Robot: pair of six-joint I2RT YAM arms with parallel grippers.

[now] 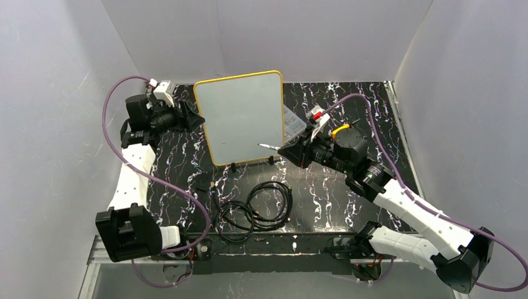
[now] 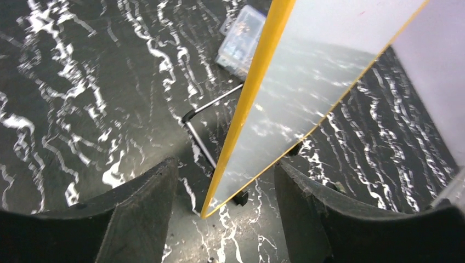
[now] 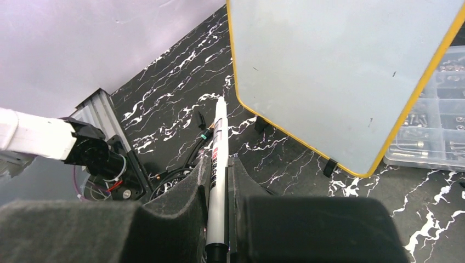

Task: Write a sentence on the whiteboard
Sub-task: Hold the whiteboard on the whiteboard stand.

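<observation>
The whiteboard (image 1: 246, 118) stands upright on small black feet, yellow-framed and blank; no sentence shows on it. It also shows in the left wrist view (image 2: 307, 87) and the right wrist view (image 3: 340, 71). My left gripper (image 1: 198, 119) is open at the board's left edge. In its wrist view (image 2: 225, 164) its jaws stand wide on either side of the yellow edge, not touching it. My right gripper (image 1: 289, 151) is shut on a white marker (image 1: 269, 146), its tip pointing left, in front of the board. The marker (image 3: 220, 126) lies between the pads (image 3: 203, 175).
A clear plastic compartment box (image 1: 292, 121) lies behind the board's right edge; it shows in both wrist views (image 2: 241, 41) (image 3: 433, 131). Coiled black cables (image 1: 255, 208) lie on the black marbled table in front of the board. Grey walls enclose the table.
</observation>
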